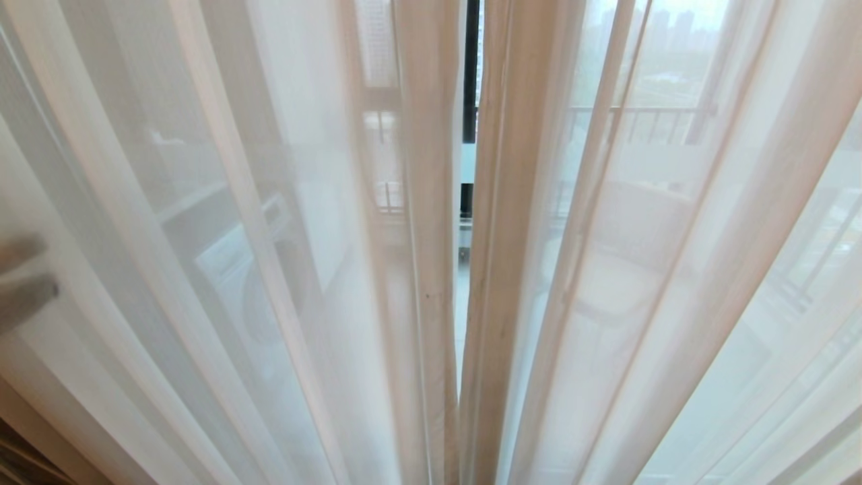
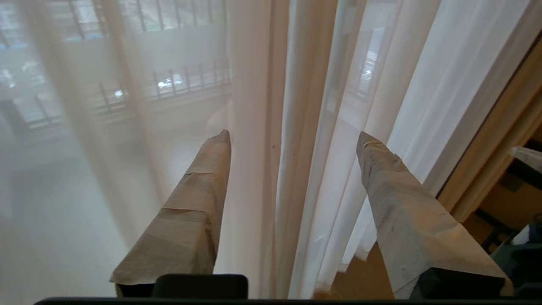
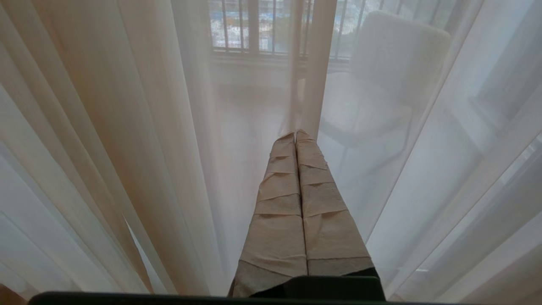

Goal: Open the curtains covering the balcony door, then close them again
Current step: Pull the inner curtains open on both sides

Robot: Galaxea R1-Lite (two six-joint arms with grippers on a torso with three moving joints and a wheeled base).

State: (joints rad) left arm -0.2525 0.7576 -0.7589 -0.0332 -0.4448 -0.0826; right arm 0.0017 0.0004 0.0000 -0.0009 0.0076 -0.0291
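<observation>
The curtains (image 1: 431,269) hang shut as thin cream-white sheers. A narrow slit where the two panels meet shows the balcony door's (image 1: 471,67) black frame. My left gripper (image 1: 23,273) is a blur at the far left edge of the head view. In the left wrist view the left gripper (image 2: 293,135) is open, with the curtains' meeting folds (image 2: 275,169) just beyond its tape-wrapped fingers (image 2: 203,190). My right gripper (image 3: 295,134) is shut and empty, with its tips close to a sheer fold (image 3: 311,84). I cannot tell if they touch. It is outside the head view.
Through the sheers I see a washing machine (image 1: 236,269), a pale chair (image 3: 398,55) and the balcony railing (image 1: 640,118). Wooden floor (image 2: 368,279) shows under the curtain hem, and a brown drape hangs beside the outer folds.
</observation>
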